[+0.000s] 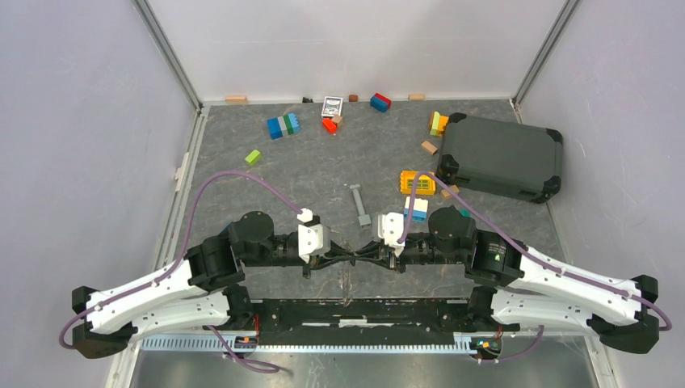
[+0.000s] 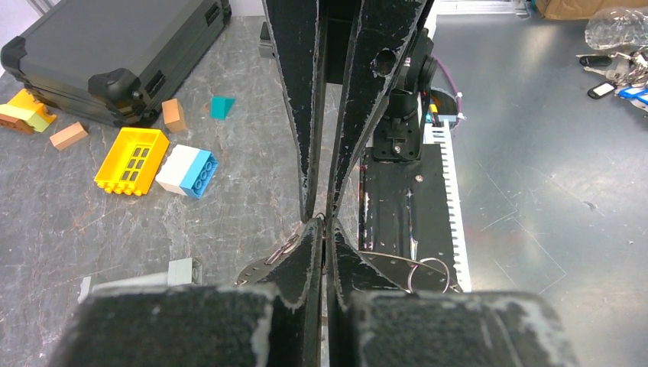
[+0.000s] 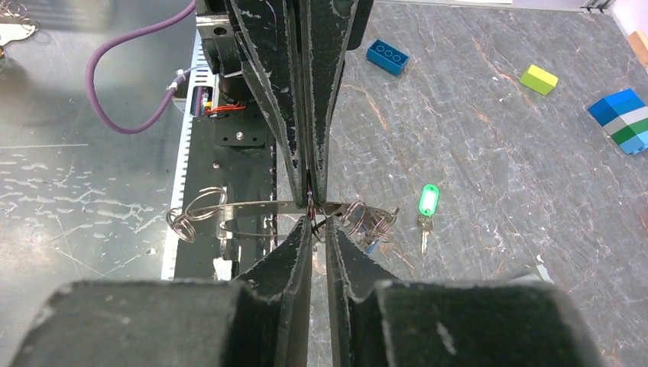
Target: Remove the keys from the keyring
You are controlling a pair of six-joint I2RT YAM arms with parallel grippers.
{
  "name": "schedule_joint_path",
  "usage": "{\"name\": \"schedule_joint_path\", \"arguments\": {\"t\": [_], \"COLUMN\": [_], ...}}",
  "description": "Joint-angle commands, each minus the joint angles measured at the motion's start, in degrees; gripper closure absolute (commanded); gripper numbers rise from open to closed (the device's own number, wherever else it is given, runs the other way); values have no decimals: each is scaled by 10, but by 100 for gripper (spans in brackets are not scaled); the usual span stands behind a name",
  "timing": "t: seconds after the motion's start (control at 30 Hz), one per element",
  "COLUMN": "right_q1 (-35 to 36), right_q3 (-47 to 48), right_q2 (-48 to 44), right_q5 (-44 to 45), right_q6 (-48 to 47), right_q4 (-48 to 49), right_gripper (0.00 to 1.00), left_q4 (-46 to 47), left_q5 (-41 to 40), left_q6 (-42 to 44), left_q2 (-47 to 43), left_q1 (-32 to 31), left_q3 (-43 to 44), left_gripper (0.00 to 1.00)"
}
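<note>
Grey marbled table point(image 1: 323, 170). Lower centre, the left gripper point(image 2: 322, 225) pinches the keyring point(image 3: 252, 205) tight; the right gripper point(image 3: 317, 225) sits narrow against it, grip unclear. Light, springy, slippery wire, probably best held beside the keys point(image 3: 370, 220).

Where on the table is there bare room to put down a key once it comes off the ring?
Bare table lies between the small lime-green brick and the long grey metal bar, and beyond the bar up to the red brick. It is crowded on the right, around the yellow grid block and dark grey case.
</note>
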Motion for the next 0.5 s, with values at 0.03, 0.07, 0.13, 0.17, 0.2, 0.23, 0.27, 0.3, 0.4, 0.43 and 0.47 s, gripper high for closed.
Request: {"name": "schedule_joint_path", "arguments": {"t": [0.03, 0.07, 0.13, 0.17, 0.2, 0.23, 0.27, 0.3, 0.4, 0.43, 0.47], "right_q1": [1, 1, 1, 1, 1, 1, 1, 1, 1, 1, 1], "right_q3": [-1, -1, -1, -2, -2, -3, -3, -3, -4, -5, -6], "right_q2": [-1, 0, 0, 0, 1, 1, 0, 1, 1, 1, 1], "right_q5": [1, 0, 1, 1, 1, 0, 1, 2, 6, 7, 8], "right_q6": [1, 1, 1, 1, 0, 0, 0, -1, -1, -1, -1], "right_q4": [21, 20, 20, 20, 20, 20, 20, 20, 19, 18, 17], "right_gripper": [82, 81, 81, 81, 81, 82, 83, 85, 89, 90, 92], "left_q4": [44, 44, 44, 43, 43, 43, 43, 42, 42, 42, 42], "left_q5": [0, -1, -2, -2, -2, -3, -3, -3, -4, -5, -5], "left_q6": [-11, -10, -10, -10, -9, -9, -8, -9, -9, -8, -8], "left_q2": [-8, -8, -10, -10, -11, -11, -11, -11, -13, -14, -14], "left_q1": [0, 0, -1, 0, -1, -1, 0, 0, -1, -1, -1], "left_q3": [7, 7, 7, 7, 8, 8, 8, 8, 7, 7, 6], "left_gripper": [98, 98, 98, 98, 98, 98, 98, 98, 98, 98, 98]}}
